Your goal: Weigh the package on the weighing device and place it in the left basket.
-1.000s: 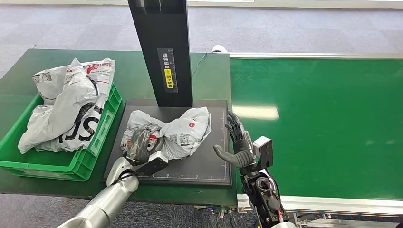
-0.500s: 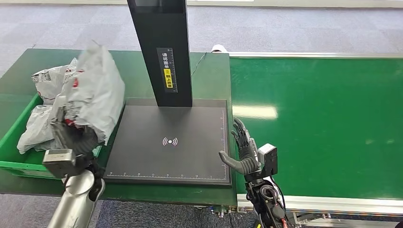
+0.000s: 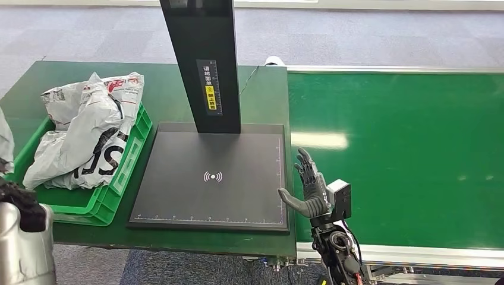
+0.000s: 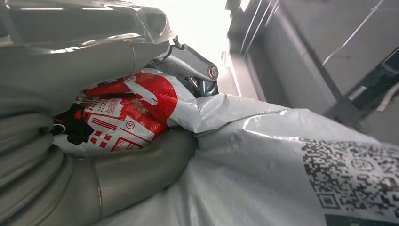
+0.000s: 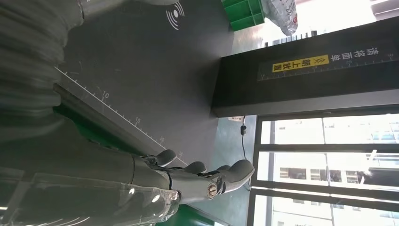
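**Package off the scale, basket drop pending**

At the far left edge of the head view, the left robot hand [image 4: 70,155] grips a grey package [image 4: 263,165], its fingers closed around the crumpled plastic. Just right of it sits the green basket [image 3: 128,169], already heaped with other parcels [image 3: 89,130]. The black scale [image 3: 211,178] lies bare at centre. At lower right, the right robot hand [image 3: 309,193] hovers empty, fingers spread. Released from out here, the package could miss the basket, or slide off the heap.
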You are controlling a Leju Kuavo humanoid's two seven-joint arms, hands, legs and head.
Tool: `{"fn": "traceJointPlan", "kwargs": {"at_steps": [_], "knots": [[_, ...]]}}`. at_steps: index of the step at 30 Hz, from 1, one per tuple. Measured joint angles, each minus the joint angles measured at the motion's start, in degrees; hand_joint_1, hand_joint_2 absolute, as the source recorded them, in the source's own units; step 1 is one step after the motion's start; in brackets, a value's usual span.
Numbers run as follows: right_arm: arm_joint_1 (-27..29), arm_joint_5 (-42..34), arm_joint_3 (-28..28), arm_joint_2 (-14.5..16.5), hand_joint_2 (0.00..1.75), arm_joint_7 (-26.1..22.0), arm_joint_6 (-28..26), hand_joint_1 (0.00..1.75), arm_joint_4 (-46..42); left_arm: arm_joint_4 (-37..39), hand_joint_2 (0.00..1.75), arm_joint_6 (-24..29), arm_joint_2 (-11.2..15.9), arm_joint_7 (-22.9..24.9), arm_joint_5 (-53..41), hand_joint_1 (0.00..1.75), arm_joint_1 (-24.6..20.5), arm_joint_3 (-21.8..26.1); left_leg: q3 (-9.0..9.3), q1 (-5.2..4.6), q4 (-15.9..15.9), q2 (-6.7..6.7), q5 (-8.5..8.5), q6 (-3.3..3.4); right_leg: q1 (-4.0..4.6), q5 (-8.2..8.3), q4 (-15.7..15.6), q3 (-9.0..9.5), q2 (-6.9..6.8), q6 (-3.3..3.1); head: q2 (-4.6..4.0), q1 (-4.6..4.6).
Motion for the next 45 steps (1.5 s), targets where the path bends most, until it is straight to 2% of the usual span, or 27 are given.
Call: {"fn": "traceJointPlan", "kwargs": {"at_steps": [3,6,9,11,15,22,26,33,40,45], "knots": [[0.0,0.5,-0.2,0.3,1.75,0.0,0.4,0.0,0.0,13.2,1.75,3.7,5.0,5.7,-13.2,1.75,-10.4,-1.1,-0.02,0.03,0.0,-0.18,0.13,-0.04,0.03,0.07,0.0,0.01,-0.13,-0.05,0.01,-0.01],[0.0,1.0,-0.2,0.6,1.75,0.0,1.1,0.0,0.0,27.3,1.75,5.8,7.9,11.7,-25.2,1.75,-20.8,-3.8,-0.04,0.03,0.0,-0.14,0.19,-0.04,0.03,0.18,0.0,0.0,-0.11,-0.08,0.01,-0.03],[-0.2,1.4,-0.2,0.7,1.75,0.1,1.7,0.0,0.0,39.0,1.75,6.1,9.4,19.7,-35.9,1.75,-29.3,-7.7,-0.07,0.02,0.0,-0.08,0.2,-0.03,0.02,0.21,0.1,-0.03,-0.06,-0.07,0.01,-0.03],[-0.5,1.5,-0.2,0.9,1.75,0.0,1.9,0.0,0.1,45.9,1.75,4.4,9.9,25.4,-42.7,1.75,-34.4,-10.8,-0.12,0.02,0.0,-0.1,0.2,-0.03,0.02,0.21,0.1,-0.07,-0.06,-0.07,0.01,-0.03],[-0.8,1.6,-0.2,1.1,1.75,0.0,2.0,0.0,0.1,55.4,1.75,0.2,10.4,32.4,-50.1,1.75,-41.4,-15.8,-0.19,0.01,0.0,-0.07,0.19,-0.04,0.01,0.21,0.0,-0.16,-0.04,-0.07,0.01,-0.03],[-0.8,2.2,-0.3,1.3,1.75,0.9,2.1,0.0,-0.2,64.1,1.75,-12.0,10.0,41.5,-59.7,1.75,-45.0,-22.7,-0.27,0.02,0.0,-0.04,0.19,-0.04,0.02,0.21,0.1,-0.25,-0.02,-0.07,0.01,-0.04],[-0.8,2.5,-0.4,1.4,1.75,1.2,2.2,0.0,-0.2,66.3,1.75,-16.2,10.3,44.6,-64.1,1.75,-46.0,-26.2,-0.28,0.02,0.0,-0.03,0.19,-0.04,0.02,0.21,0.1,-0.24,0.0,-0.07,0.01,-0.03],[-0.7,2.6,-0.6,1.5,1.75,1.2,2.0,0.0,-0.2,67.7,1.75,-16.5,13.8,45.6,-67.7,1.75,-46.7,-29.1,-0.31,0.02,0.0,0.11,0.18,-0.05,0.02,0.21,0.1,-0.32,0.11,-0.08,0.01,-0.04],[0.0,2.9,-0.8,1.3,1.75,1.2,2.0,0.0,-0.5,67.8,1.75,-15.8,18.2,46.5,-68.3,1.75,-46.8,-29.0,-0.36,0.03,0.0,0.13,0.18,-0.05,0.03,0.2,0.1,-0.38,0.11,-0.08,0.01,-0.04],[0.1,3.1,-1.0,1.2,1.75,1.2,2.1,0.0,-0.5,68.1,1.75,-15.6,20.0,46.6,-68.1,1.75,-46.7,-28.0,-0.38,0.02,0.0,0.11,0.19,-0.05,0.02,0.2,0.1,-0.37,0.1,-0.08,0.01,-0.03]]}}
